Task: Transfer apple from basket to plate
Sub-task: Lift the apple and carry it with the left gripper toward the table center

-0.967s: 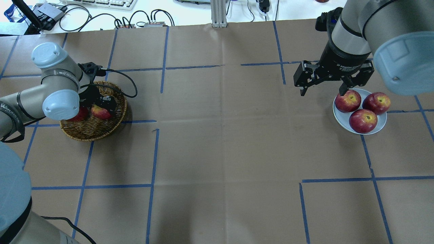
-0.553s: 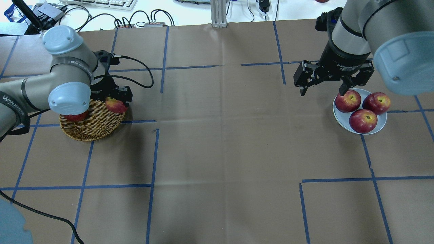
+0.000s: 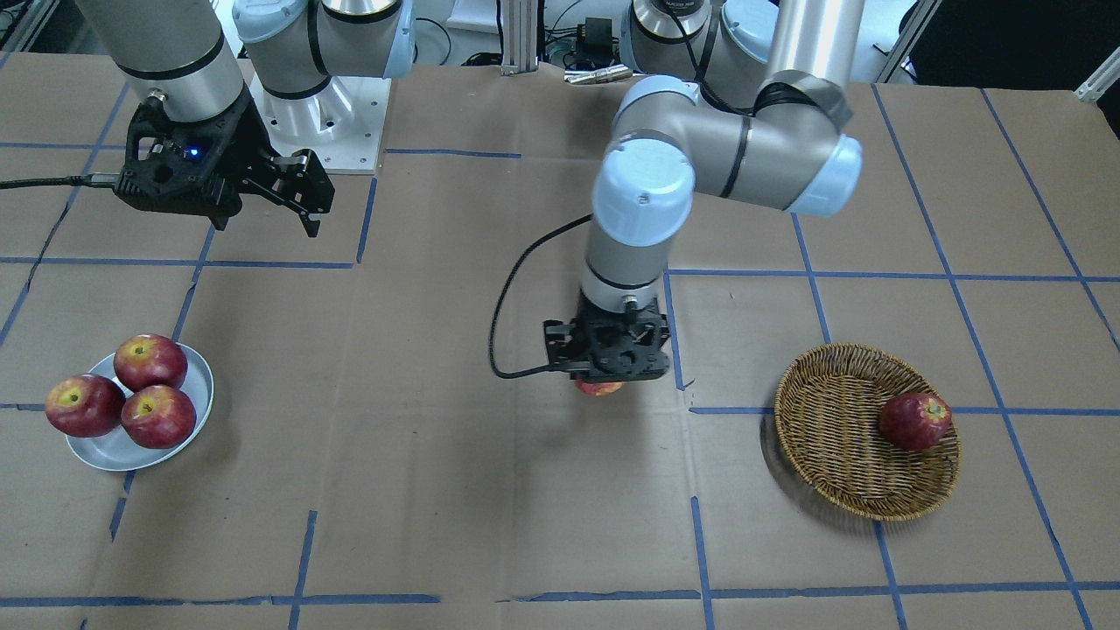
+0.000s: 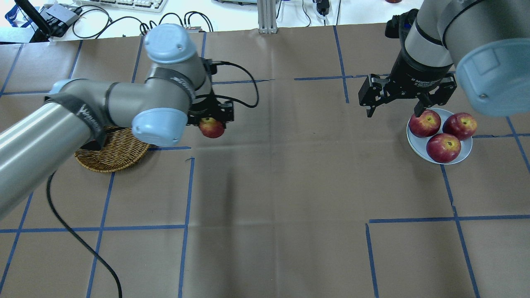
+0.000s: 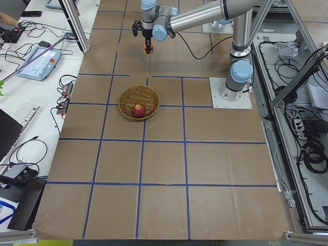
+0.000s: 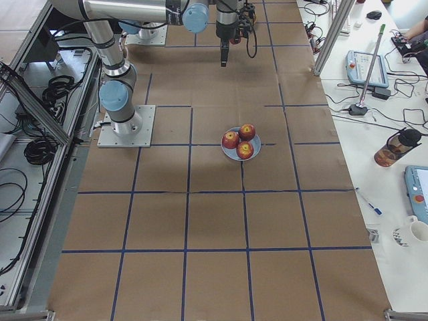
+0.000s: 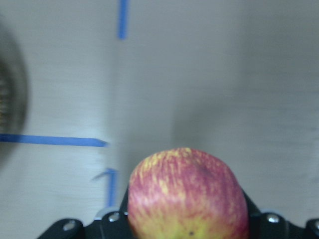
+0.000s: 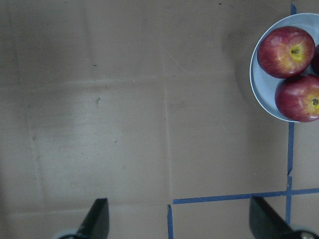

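Note:
My left gripper is shut on the pinkish-red, yellow-streaked apple and holds it above the table, right of the wicker basket. The apple fills the lower part of the left wrist view and shows under the gripper in the front view. The pale plate at the right holds three dark red apples. My right gripper hangs open and empty just left of and above the plate.
One dark red apple lies in the basket. Blue tape lines cross the brown paper table. The left arm's cable loops beside its wrist. Cables and a keyboard lie beyond the far edge.
My left arm has lifted the apple out of the basket and carried it to the right, past the basket's rim. The right arm has not moved.

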### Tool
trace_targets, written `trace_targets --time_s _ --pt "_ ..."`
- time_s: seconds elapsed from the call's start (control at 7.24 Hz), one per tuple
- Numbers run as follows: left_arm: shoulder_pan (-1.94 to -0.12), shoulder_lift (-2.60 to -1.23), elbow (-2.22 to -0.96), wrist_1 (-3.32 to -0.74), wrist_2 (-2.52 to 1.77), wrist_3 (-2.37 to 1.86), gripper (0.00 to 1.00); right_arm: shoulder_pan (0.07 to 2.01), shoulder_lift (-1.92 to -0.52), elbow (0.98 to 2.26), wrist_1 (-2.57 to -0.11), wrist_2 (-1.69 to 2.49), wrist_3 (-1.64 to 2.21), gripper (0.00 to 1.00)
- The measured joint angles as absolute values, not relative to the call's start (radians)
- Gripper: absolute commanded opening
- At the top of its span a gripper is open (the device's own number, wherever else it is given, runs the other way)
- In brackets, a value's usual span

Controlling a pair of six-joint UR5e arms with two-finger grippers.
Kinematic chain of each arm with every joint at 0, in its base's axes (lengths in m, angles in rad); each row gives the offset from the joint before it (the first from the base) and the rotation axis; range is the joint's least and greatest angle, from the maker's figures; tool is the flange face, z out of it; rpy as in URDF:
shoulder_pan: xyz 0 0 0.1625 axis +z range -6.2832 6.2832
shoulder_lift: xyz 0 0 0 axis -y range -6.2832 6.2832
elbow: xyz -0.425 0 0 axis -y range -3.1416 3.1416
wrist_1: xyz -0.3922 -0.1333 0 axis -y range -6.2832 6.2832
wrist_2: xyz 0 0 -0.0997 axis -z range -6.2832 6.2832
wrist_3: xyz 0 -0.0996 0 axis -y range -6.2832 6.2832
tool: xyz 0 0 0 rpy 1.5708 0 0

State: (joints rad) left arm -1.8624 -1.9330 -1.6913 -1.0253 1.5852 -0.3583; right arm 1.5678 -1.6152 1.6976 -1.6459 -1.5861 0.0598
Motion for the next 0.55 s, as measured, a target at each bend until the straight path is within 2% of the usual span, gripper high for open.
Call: trace_targets --time_s 0.28,0.55 --pt "-1.977 -2.060 -1.587 -1.031 1.590 -0.415 0.44 1.568 -1.615 1.698 -1.646 -1.586 0.060 1.00" --pt "-2.000 -2.120 -1.569 -1.023 1.589 -0.414 0.44 1.568 -1.615 1.698 -1.646 -1.586 0.060 1.00"
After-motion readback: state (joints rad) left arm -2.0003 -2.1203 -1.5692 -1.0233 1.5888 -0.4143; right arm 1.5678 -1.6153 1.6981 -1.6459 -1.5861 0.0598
